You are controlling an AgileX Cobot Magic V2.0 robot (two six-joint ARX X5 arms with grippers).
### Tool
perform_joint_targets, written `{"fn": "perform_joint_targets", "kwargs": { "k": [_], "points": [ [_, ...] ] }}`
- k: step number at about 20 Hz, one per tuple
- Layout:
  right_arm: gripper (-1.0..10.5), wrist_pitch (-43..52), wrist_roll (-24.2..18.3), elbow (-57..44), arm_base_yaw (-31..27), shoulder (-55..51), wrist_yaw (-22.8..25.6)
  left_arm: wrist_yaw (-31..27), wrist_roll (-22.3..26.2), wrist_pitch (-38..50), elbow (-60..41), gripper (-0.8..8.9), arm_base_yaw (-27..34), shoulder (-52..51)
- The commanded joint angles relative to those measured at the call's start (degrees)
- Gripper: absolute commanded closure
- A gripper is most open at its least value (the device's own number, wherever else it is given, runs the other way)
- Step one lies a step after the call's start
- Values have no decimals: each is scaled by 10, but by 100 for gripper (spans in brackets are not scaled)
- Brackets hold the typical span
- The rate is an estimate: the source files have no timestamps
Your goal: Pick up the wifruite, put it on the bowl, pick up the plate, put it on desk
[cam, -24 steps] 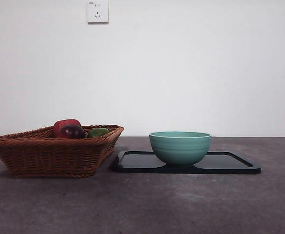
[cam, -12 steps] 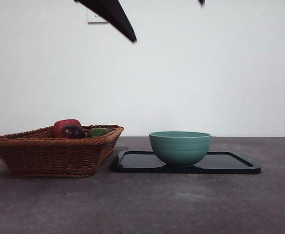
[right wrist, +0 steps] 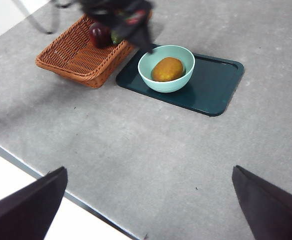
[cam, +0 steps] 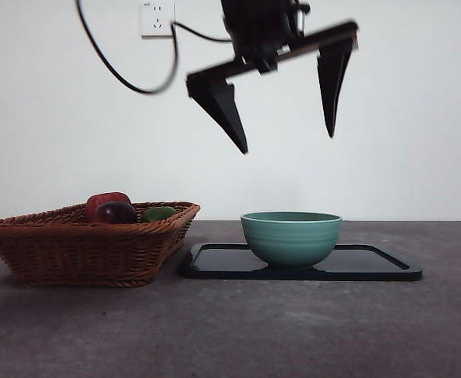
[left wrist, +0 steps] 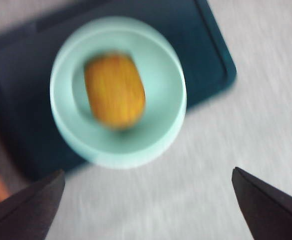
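Observation:
The orange-brown wifruite (left wrist: 115,90) (right wrist: 167,69) lies inside the mint-teal bowl (cam: 291,236) (left wrist: 161,75) (right wrist: 146,66); in the front view the bowl's wall hides it. The bowl stands on the dark rectangular plate (cam: 372,268) (right wrist: 210,85) (left wrist: 16,100), which rests on the grey desk (cam: 293,331). My left gripper (cam: 287,143) (left wrist: 148,171) hangs open well above the bowl, holding nothing. My right gripper (right wrist: 149,168) is open and empty, high over the desk's near side, far from the bowl.
A brown wicker basket (cam: 88,244) (right wrist: 81,55) stands just left of the plate, holding a red fruit (cam: 108,201), a dark purple fruit (cam: 117,213) and a green fruit (cam: 160,213). The left arm's black cable (cam: 128,83) loops above the basket.
The left arm has come down into the front view from the top edge and now hangs open over the bowl. Bowl, plate and basket have not moved.

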Motion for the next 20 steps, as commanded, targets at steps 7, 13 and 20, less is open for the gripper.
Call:
{"fn": "perform_joint_targets", "kwargs": {
  "k": [7,13,20],
  "points": [
    [390,6,4,6,3,1,0,-4,36,57,79,256,22,115],
    [390,6,4,6,3,1,0,-4,41,80,79,256,24,143],
    [390,6,4,6,3,1,0,-30,56,93,79,263,25,165]
  ]
}}
